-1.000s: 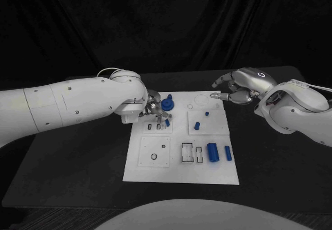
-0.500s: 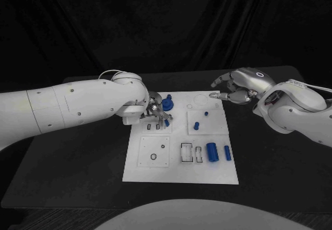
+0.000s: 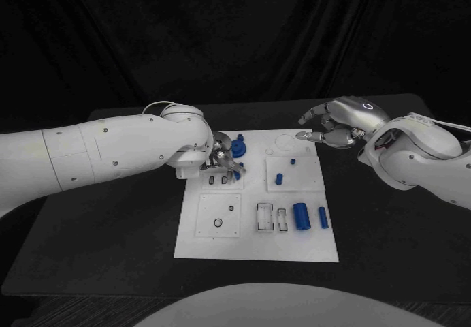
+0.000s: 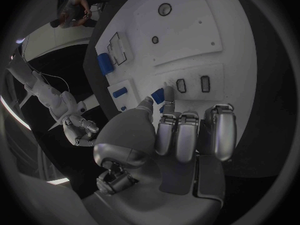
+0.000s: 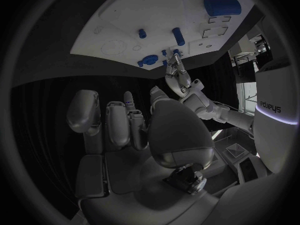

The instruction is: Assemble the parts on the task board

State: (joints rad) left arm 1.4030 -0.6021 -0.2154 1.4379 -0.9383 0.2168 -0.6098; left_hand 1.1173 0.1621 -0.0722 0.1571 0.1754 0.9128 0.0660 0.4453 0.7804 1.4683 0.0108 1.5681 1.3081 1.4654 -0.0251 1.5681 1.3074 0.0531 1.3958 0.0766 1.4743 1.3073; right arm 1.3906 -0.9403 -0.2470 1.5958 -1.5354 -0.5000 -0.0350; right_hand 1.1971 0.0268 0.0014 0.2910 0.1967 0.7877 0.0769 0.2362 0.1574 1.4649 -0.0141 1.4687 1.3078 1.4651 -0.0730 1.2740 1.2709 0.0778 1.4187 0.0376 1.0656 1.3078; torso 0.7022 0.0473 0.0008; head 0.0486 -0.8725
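The white task board (image 3: 257, 238) lies in the middle of the black table. My left hand (image 3: 220, 162) hovers over its back left part and pinches a small blue part (image 3: 235, 174) between thumb and finger, just above two small dark slots (image 3: 213, 180). The left wrist view shows that blue part (image 4: 157, 96) at the fingertips (image 4: 167, 96), close to the slots (image 4: 181, 85). My right hand (image 3: 339, 127) hangs over the board's back right corner, fingers loosely bent, holding nothing. A blue knob (image 3: 239, 145) stands beside the left hand.
Two short blue pegs (image 3: 279, 179) stand in the board's right panel. A thick blue cylinder (image 3: 301, 216) and a thinner one (image 3: 323, 217) lie at the right, beside rectangular outlines (image 3: 265, 216). The right wrist view shows the board (image 5: 125, 15) and the cylinder (image 5: 222, 6).
My left arm has edged slightly to the right, the hand staying over the slots with the blue part. The right hand has not moved.
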